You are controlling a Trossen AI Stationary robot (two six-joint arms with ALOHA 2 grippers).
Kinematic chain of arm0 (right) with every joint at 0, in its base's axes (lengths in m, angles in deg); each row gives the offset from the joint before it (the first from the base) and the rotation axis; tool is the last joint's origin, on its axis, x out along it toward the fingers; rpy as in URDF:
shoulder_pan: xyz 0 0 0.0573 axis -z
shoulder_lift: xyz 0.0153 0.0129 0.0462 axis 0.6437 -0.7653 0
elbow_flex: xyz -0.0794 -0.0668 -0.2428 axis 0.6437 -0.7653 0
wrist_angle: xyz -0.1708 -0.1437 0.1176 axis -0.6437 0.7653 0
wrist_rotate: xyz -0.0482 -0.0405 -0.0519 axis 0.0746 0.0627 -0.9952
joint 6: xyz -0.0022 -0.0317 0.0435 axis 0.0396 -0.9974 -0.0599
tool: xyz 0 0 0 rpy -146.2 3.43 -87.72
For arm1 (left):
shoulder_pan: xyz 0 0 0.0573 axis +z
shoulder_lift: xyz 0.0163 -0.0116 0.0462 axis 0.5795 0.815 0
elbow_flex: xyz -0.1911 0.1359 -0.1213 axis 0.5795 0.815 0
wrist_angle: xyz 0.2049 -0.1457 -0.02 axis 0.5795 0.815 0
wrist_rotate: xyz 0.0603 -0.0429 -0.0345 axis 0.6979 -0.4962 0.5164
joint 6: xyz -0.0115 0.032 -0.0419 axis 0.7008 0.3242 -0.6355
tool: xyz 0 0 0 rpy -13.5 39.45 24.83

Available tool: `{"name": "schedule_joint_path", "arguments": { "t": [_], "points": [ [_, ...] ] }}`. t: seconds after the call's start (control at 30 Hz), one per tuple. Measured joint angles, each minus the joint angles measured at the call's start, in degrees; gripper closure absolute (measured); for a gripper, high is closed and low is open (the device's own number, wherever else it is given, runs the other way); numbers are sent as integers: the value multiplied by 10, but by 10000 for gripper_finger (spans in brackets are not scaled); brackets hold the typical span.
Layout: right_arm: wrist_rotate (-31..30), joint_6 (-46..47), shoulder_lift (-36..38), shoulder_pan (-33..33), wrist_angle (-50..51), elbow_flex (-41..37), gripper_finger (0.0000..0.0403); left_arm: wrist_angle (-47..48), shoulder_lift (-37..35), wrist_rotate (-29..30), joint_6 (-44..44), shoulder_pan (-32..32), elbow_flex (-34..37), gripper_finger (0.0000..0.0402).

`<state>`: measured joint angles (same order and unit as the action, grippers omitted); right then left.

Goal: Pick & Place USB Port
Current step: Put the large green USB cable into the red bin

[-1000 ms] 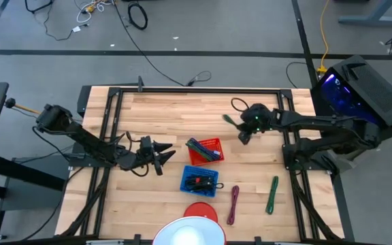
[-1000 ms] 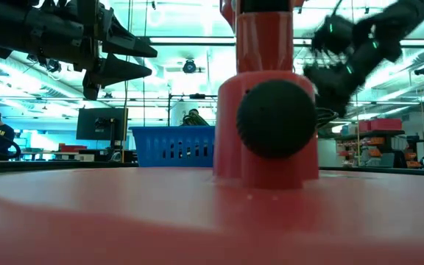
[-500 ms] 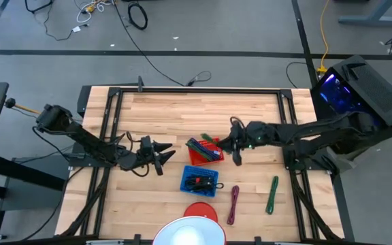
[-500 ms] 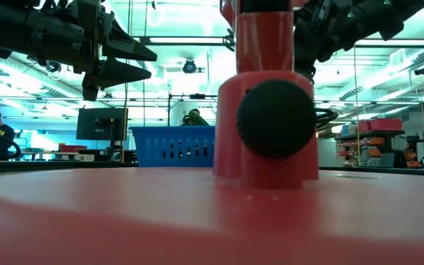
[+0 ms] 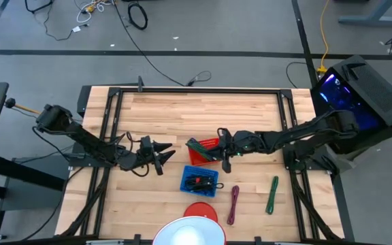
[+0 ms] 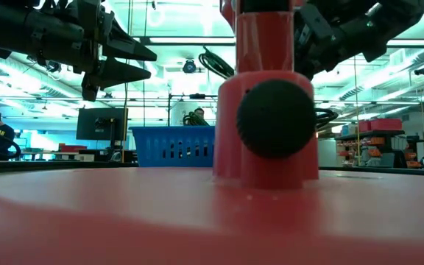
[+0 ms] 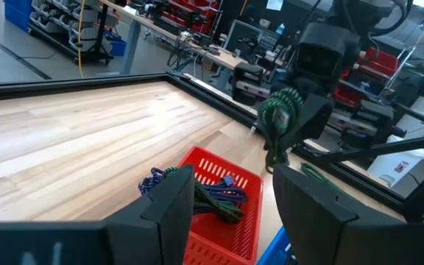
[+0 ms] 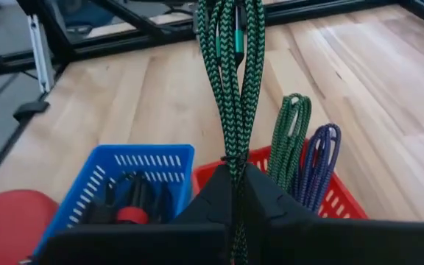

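Note:
My right gripper [image 5: 221, 147] reaches in from the table's right and is shut on a bundled green braided cable [image 8: 231, 66], which hangs over the red basket [image 5: 211, 158]. That basket holds a green cable [image 8: 290, 136] and a purple cable [image 8: 320, 158]. The blue basket [image 5: 199, 180], just nearer, holds black cables. My left gripper [image 5: 160, 155] waits open, left of the red basket and above the table. In the left wrist view its fingers frame the red basket [image 7: 227, 206] and the right gripper with its cable [image 7: 280, 114]. My right gripper pinches the green cable bundle between its two fingers, near one end of the bundle [image 8: 232, 163]. The fingers come level from the table's right. The rest of the bundle [image 5: 196, 145] sticks out past the fingertips over the red basket, lifted clear.
A loose purple cable [image 5: 233, 203] and a loose green cable [image 5: 272, 193] lie on the table near its near right side. A red object [image 5: 200, 211] and a white round lamp [image 5: 189, 235] sit at the near edge. The red object [image 6: 271, 125] blocks much of the low view.
My right gripper has moved from the far right part of the table toward the left and nearer, carrying the green cable bundle to a spot over the red basket. It has stayed shut on the cable.

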<state>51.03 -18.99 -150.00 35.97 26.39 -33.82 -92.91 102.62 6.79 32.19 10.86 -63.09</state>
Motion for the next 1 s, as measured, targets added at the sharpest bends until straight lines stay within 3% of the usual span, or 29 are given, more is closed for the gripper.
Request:
{"name": "schedule_joint_path", "arguments": {
  "t": [1.0],
  "points": [
    [0, -15, -83, 19, -1, 17, 393, 13, 0, 0, -1, 0, 0, 211]
  ]
}}
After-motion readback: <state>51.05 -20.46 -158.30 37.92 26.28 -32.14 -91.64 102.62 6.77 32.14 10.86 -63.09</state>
